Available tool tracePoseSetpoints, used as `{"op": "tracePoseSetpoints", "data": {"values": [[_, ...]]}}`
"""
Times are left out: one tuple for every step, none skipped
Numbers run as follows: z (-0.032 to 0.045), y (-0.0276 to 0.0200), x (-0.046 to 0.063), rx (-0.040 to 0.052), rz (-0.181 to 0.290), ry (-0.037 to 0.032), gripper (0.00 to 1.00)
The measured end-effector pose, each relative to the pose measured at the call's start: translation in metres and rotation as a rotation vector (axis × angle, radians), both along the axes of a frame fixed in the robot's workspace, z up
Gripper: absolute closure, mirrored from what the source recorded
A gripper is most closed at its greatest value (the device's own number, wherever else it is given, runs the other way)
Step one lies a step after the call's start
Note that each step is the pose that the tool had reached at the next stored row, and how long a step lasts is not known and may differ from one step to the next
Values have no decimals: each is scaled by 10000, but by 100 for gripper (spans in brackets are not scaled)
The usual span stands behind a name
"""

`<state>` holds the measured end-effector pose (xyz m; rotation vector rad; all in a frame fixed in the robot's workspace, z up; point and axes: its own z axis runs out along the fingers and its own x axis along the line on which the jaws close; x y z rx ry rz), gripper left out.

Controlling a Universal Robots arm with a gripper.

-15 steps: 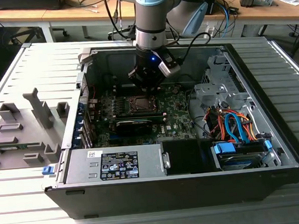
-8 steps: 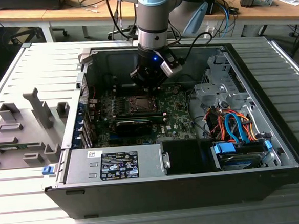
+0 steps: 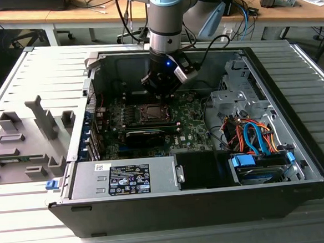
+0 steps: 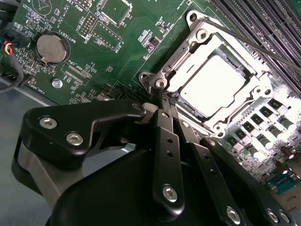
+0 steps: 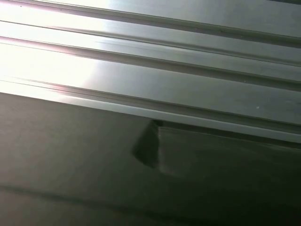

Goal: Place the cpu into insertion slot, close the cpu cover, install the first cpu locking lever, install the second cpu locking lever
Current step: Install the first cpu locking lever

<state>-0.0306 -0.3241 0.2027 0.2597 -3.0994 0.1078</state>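
Note:
The cpu [image 4: 212,84], with its pale silver top, lies in the insertion slot [image 3: 151,112] on the green motherboard. The silvery cpu cover [image 4: 187,74] lies flat around it as a frame. A thin wire locking lever [image 4: 256,46] runs along one side of the socket. My gripper [image 4: 163,95] is shut, its black fingers [image 4: 167,141] pressed together, the tips at the socket's corner next to a round screw head [image 4: 161,84]. In the exterior view the gripper [image 3: 157,95] hangs just behind the socket inside the case.
The open black computer case [image 3: 298,167] lies on a grey slatted table. Black memory slots sit in front of the socket, drive cables [image 3: 252,134] at the exterior view's right, a power supply [image 3: 124,177] at the front. A coin battery [image 4: 51,48] is on the board.

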Motion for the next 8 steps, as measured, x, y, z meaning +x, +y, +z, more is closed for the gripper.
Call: {"op": "tracePoseSetpoints", "data": {"values": [[5,1,0,5,0,-5,89],[10,5,2,12,-1,-12,89],[20,7,3,14,-1,-16,89],[33,7,4,19,0,-18,89],[61,8,4,18,-1,-20,89],[88,8,4,19,-1,-23,89],[101,8,4,19,-1,-24,89],[120,7,3,17,-1,-24,89]]}}
